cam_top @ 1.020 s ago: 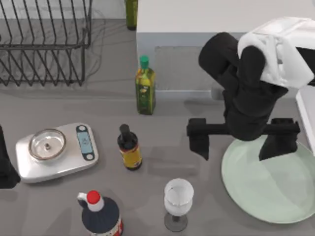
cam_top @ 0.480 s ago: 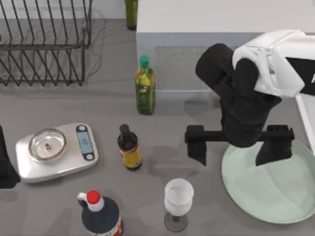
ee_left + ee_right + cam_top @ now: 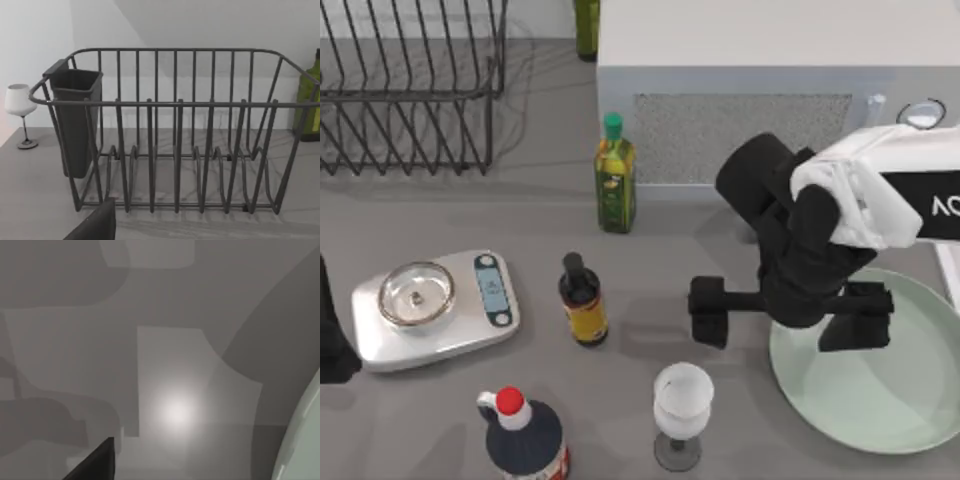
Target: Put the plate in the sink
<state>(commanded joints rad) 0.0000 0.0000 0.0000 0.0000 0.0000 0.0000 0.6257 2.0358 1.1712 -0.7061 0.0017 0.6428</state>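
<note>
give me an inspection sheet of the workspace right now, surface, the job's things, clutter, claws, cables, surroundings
Surface: grey table, flat, many items standing on it.
Job's things: plate flat on the table at the right, not yet in the sink behind it.
Clutter: scale at left; olive oil bottle, dark sauce bottle, red-capped bottle and wine glass standing upright mid-table.
Claws: right claw open, one finger over the plate's left rim, the other over bare table; left arm parked at the left edge.
Cables: nothing seen.
Surroundings: wire dish rack at back left, a dark cutlery cup on it.
</note>
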